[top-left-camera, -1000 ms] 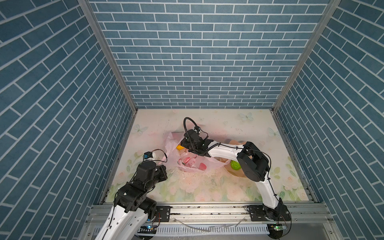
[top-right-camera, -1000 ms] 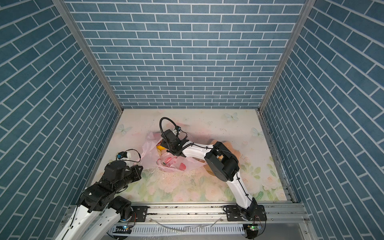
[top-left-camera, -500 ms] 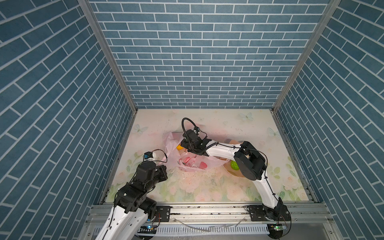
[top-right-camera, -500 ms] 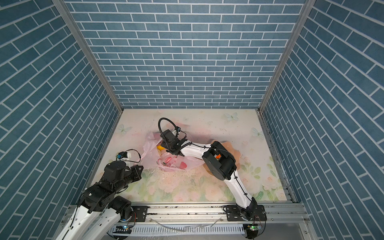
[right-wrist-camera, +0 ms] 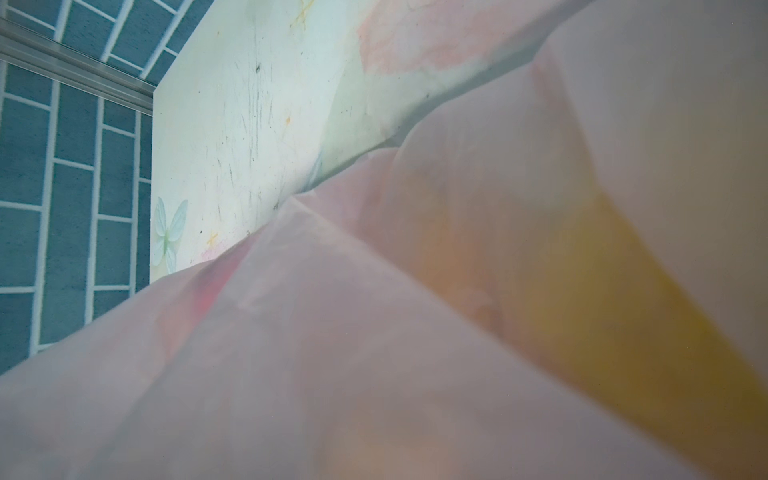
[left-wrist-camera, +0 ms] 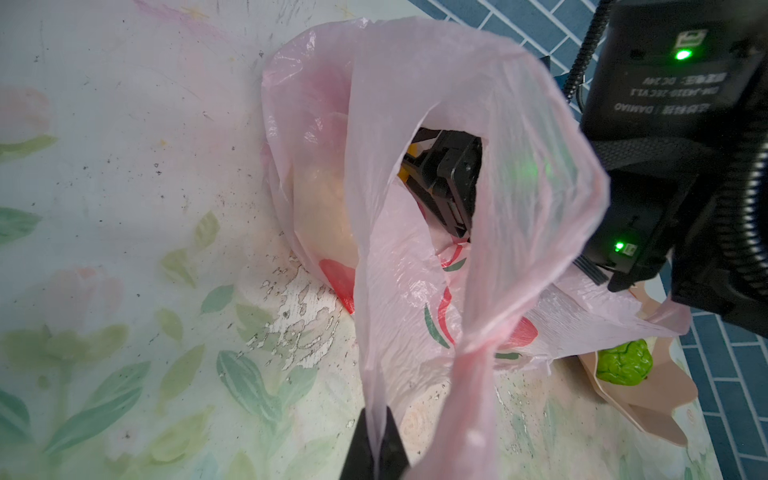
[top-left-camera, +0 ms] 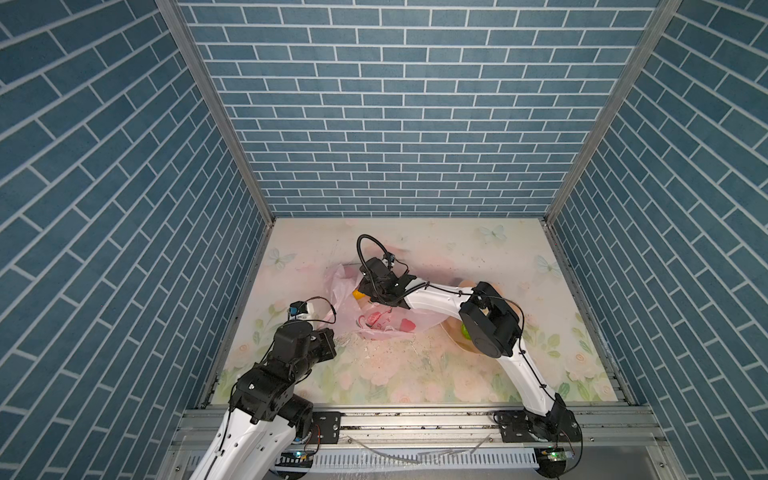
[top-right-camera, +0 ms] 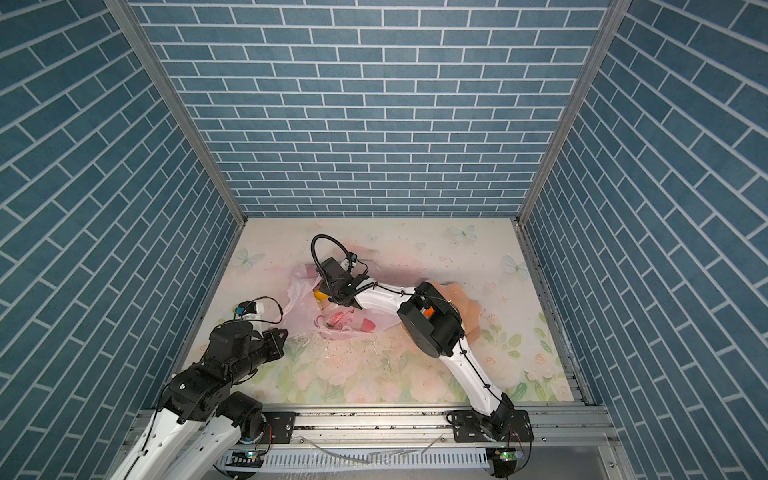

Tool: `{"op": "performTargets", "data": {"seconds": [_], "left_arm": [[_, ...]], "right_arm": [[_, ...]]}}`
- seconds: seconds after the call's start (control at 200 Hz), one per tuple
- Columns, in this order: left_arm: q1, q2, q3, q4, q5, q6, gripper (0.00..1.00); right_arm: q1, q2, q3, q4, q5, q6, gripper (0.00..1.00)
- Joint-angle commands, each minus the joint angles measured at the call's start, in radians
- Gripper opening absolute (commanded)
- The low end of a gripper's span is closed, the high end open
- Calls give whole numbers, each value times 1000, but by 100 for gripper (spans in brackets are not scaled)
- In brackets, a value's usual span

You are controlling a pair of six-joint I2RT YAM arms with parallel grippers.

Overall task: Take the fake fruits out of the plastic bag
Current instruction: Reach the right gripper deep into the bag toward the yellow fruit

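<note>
The pale pink plastic bag (top-left-camera: 386, 320) (top-right-camera: 345, 320) lies crumpled left of the table's middle. My left gripper (left-wrist-camera: 376, 449) (top-left-camera: 333, 330) is shut on one loop handle and holds it stretched toward the front left. My right gripper (left-wrist-camera: 432, 178) reaches into the bag's mouth, right beside a yellow fruit (left-wrist-camera: 405, 172) (top-left-camera: 356, 294). How its jaws stand is hidden. Bag film (right-wrist-camera: 332, 374) fills the right wrist view, and a yellow shape (right-wrist-camera: 602, 291) shows through it. A cream lump (left-wrist-camera: 324, 208) shows through the bag's side. A bumpy green ball (left-wrist-camera: 623, 363) (top-left-camera: 465, 331) sits outside the bag.
The green ball rests in a peach scalloped bowl (top-right-camera: 469, 307) (left-wrist-camera: 648, 399) right of the bag, partly under my right arm's elbow. Blue brick walls (top-left-camera: 407, 124) close in the table on three sides. The floral tabletop (top-left-camera: 395, 374) is scuffed in front of the bag.
My right arm's elbow has shifted a little to the left while its gripper stayed in the bag's mouth. The left arm and the handle it holds have not moved.
</note>
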Motion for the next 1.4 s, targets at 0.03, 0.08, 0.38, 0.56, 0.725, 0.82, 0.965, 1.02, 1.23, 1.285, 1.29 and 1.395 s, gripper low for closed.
{"op": "performTargets", "data": {"seconds": [0.03, 0.08, 0.38, 0.56, 0.725, 0.82, 0.965, 1.02, 1.23, 1.285, 1.29, 1.395], "left_arm": [[0, -3, -16, 25, 10, 18, 6], [1, -6, -18, 24, 8, 19, 6], [0, -30, -35, 25, 21, 16, 6], [0, -31, -50, 40, 28, 11, 6], [1, -30, -57, 53, 20, 12, 6], [1, -14, -63, 83, 12, 18, 6], [1, 43, -82, 149, -9, 40, 6], [1, 64, -79, 162, -12, 48, 6], [0, 88, -57, 170, -27, 70, 6], [0, 88, -49, 166, -31, 73, 6], [0, 88, -49, 165, -31, 73, 5], [1, 83, -30, 148, -37, 79, 6]], "right_arm": [[-9, 49, 72, -74, 30, 0, 50], [-11, 59, 86, -88, 33, 3, 50], [-18, 105, 134, -143, 61, 48, 49], [-30, 130, 144, -154, 55, 81, 38], [-40, 126, 119, -104, 33, 99, 20], [-41, 99, 67, -32, 28, 100, 15], [-46, 60, 11, 32, 11, 106, 11], [-44, 37, -19, 56, 13, 107, 10], [-53, -44, -109, 125, 23, 106, 7], [-56, -61, -124, 134, 26, 106, 8], [-57, -62, -124, 134, 26, 106, 8], [-55, -87, -143, 145, 32, 101, 7]]}}
